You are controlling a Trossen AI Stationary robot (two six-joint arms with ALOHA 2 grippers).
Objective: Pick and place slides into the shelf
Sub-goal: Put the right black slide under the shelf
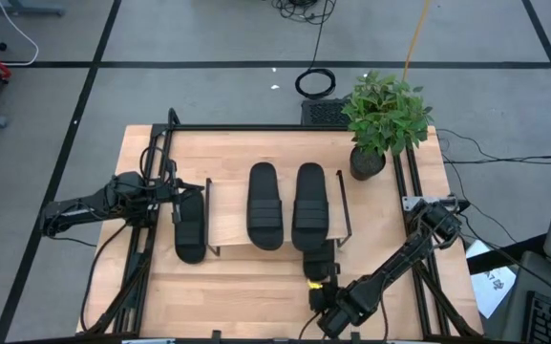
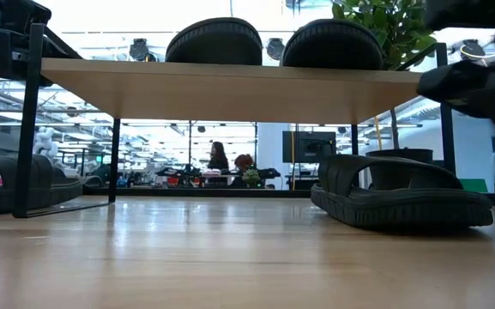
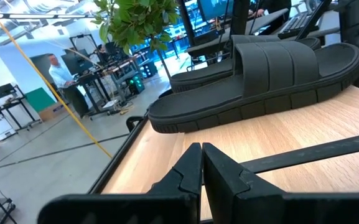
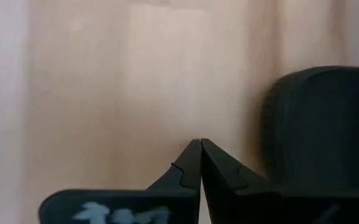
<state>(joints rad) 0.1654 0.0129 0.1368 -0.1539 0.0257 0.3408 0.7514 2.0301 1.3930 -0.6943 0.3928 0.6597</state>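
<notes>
My right gripper [image 1: 325, 304], fingers closed and empty, is hovering over the wooden table [image 1: 246, 287] beside a slide [image 1: 317, 262]. My left gripper [image 1: 175, 190], pinched together, is waiting by the shelf [image 1: 225, 227]; people are working in the room behind.

Shelf [image 1: 225, 225] with two slides [image 1: 264, 204]

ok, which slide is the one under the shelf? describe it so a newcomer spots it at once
Start at the shelf, the light board on thin black legs mid-table, with two slides side by side on top. Below its right end, a third slide lies on the table, its toe poking out toward the right gripper. Unlike the fourth slide, left of the shelf, it sits partly beneath the board.
</notes>
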